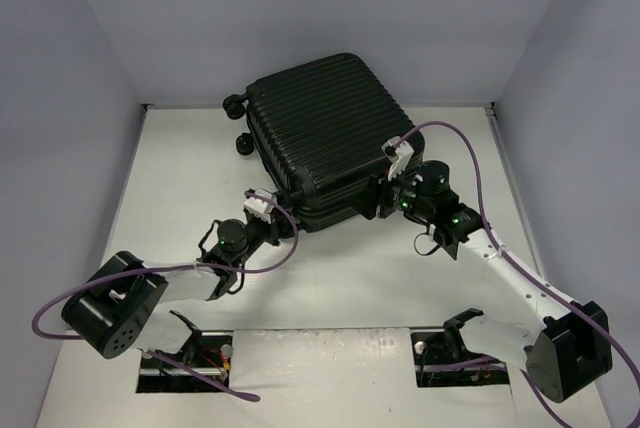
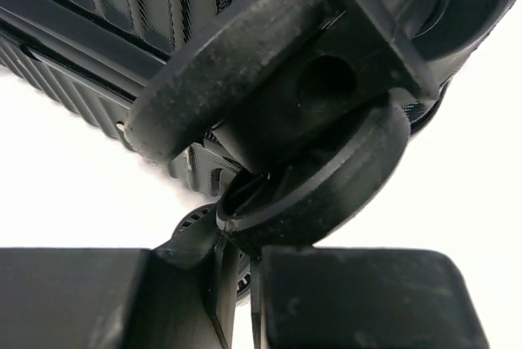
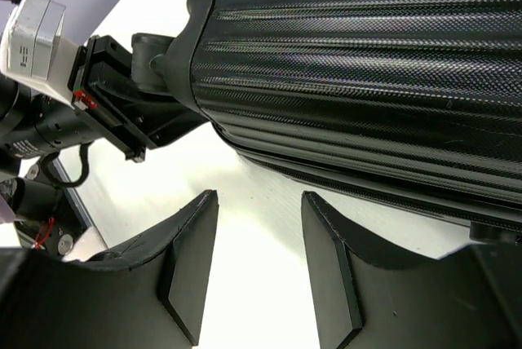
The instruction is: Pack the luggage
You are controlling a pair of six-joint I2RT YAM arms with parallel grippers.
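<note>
The luggage (image 1: 330, 133) is a black ribbed hard-shell suitcase lying closed and flat at the middle back of the table. My left gripper (image 1: 270, 210) is at its near left corner. In the left wrist view the gripper (image 2: 241, 259) is shut to a thin slit with nothing between the fingers, and its tips sit right under a black double wheel (image 2: 220, 55) of the suitcase (image 2: 98, 6). My right gripper (image 1: 383, 196) is at the near right edge. In the right wrist view it (image 3: 259, 196) is open and empty over the white table, just short of the suitcase shell (image 3: 367, 64).
Two more wheels (image 1: 238, 123) stick out at the suitcase's back left. Purple cables (image 1: 470, 163) loop over both arms. Grey walls close in the table on three sides. Two cut-outs (image 1: 185, 363) lie at the near edge. The left arm's wrist camera (image 3: 33, 31) shows in the right wrist view.
</note>
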